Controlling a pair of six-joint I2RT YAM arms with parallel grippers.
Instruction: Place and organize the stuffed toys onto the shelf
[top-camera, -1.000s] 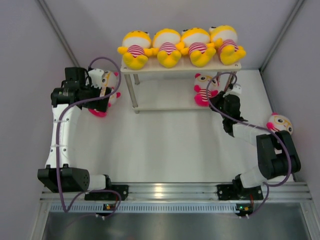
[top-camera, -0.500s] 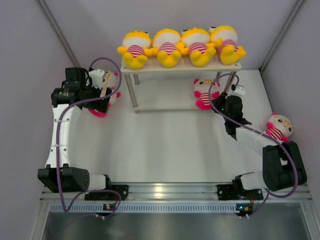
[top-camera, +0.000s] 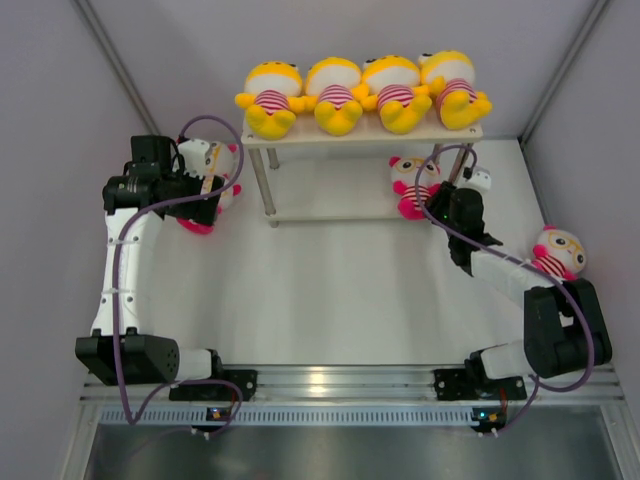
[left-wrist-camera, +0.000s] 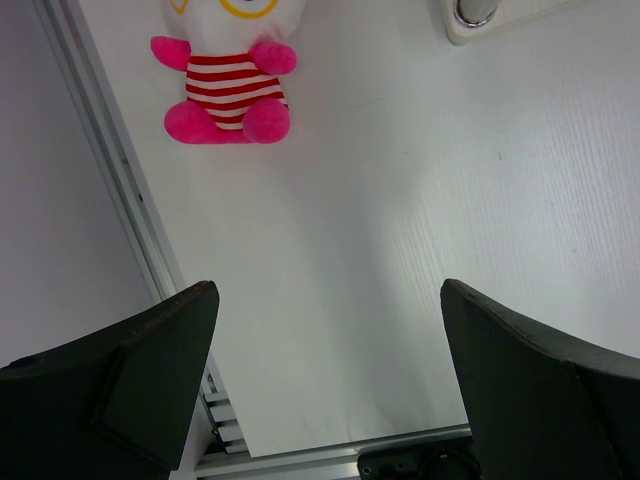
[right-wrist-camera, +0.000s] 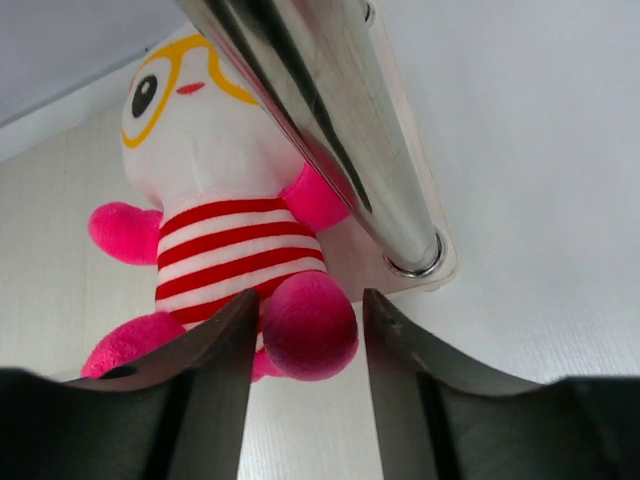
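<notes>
Four yellow stuffed toys (top-camera: 360, 92) sit in a row on the shelf's top board (top-camera: 460, 133). One pink-limbed toy (top-camera: 410, 183) sits on the lower board (top-camera: 320, 205) at its right end, beside a metal leg (right-wrist-camera: 330, 130). In the right wrist view its pink foot (right-wrist-camera: 308, 325) lies between my right gripper's (right-wrist-camera: 307, 300) part-open fingers with small gaps; that gripper also shows from above (top-camera: 434, 207). My left gripper (left-wrist-camera: 330, 370) is wide open and empty, above the table, short of another pink toy (left-wrist-camera: 225, 75), also seen in the top view (top-camera: 215, 165).
A third pink-limbed toy (top-camera: 558, 250) lies on the table at the far right, next to my right arm's elbow. The shelf's front left leg foot (left-wrist-camera: 475, 12) is near my left gripper. Enclosure walls stand close on both sides.
My right gripper has shifted slightly right and forward at the lower board, and the pink toy there moved a little with it. The left arm has not moved.
</notes>
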